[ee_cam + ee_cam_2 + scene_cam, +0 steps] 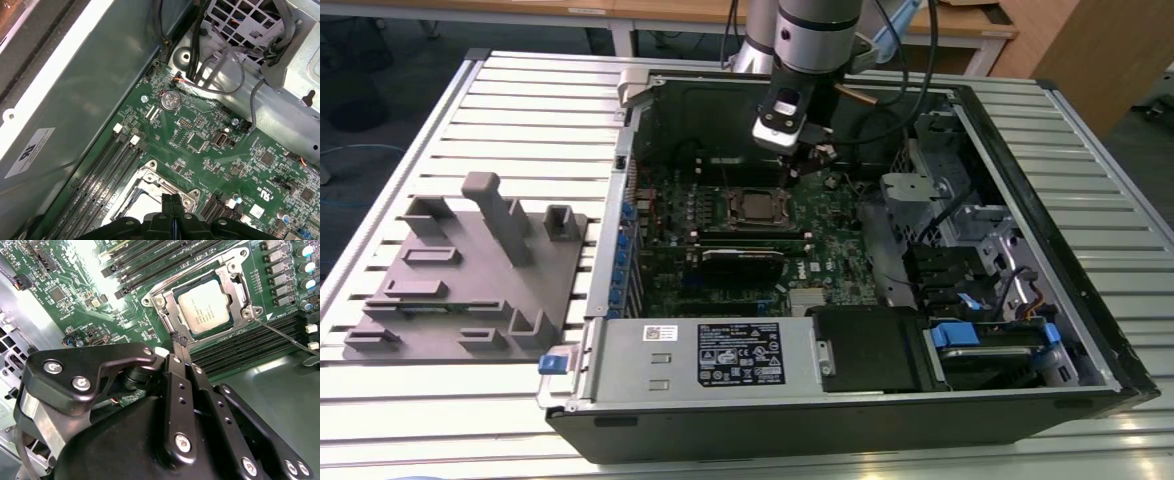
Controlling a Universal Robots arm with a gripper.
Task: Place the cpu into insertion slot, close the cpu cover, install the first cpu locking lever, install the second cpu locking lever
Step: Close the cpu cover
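Silver-grey, the cpu [207,306] lies flat in the insertion slot [757,207] on the green motherboard [65,290]. The cpu cover [167,310] is shut down around it as a metal frame. In the second wrist view the claw [178,341] has its black fingers pressed together with nothing between them, and its tip is just beside one corner of the cover. A thin locking lever [285,336] runs from another corner out across long black memory slots [240,347]. In the exterior view the claw hangs inside the open computer case [1067,250], about one o'clock from the slot. The case rests on a slatted worktop [494,110], with a grey fixture [467,270] at its nine o'clock.
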